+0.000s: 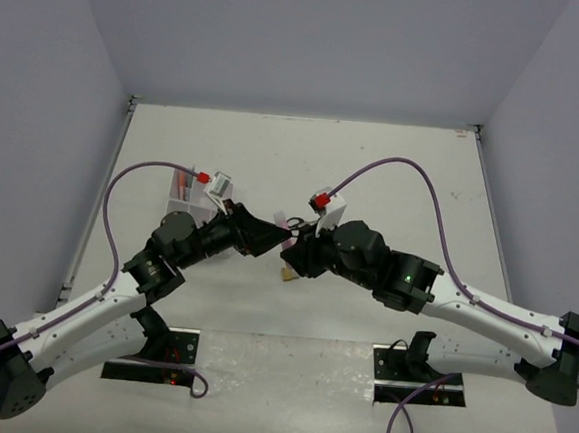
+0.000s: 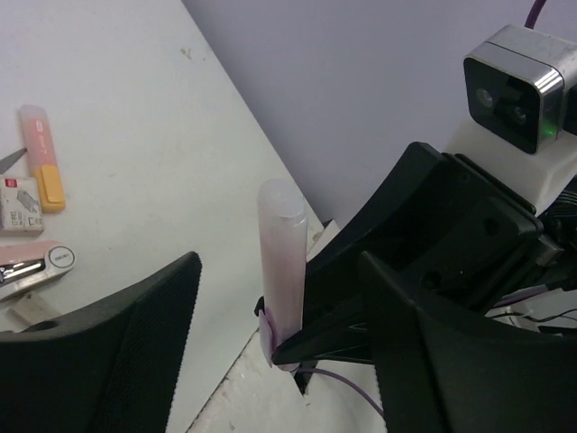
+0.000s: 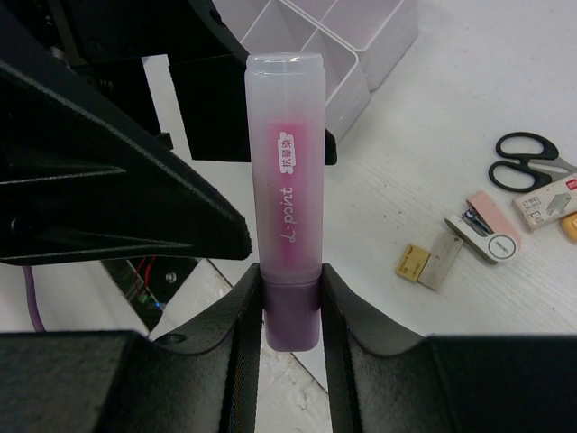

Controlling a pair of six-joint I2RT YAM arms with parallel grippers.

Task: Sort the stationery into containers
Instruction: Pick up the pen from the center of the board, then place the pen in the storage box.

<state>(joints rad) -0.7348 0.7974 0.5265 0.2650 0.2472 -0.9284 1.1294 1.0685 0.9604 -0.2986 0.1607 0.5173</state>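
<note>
While the right gripper [image 3: 289, 271] clamps the pink marker [image 3: 287, 171] low, the left gripper [image 2: 279, 262], open around it, should close squarely before release.

Right gripper [image 3: 288, 281] clamped, left gripper [image 2: 281, 271] (facing it) spread wide.

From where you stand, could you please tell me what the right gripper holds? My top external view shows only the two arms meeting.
Observer: The right gripper is shut on a purple marker with a frosted clear cap, clamping its base.
Operator: Thank you. Does the left gripper grip it too?
Observer: No, the left gripper is open, its fingers either side of the marker, apart from it.
Operator: What else awaits sorting?
Observer: Black-handled scissors lie near a pink stapler.
</note>
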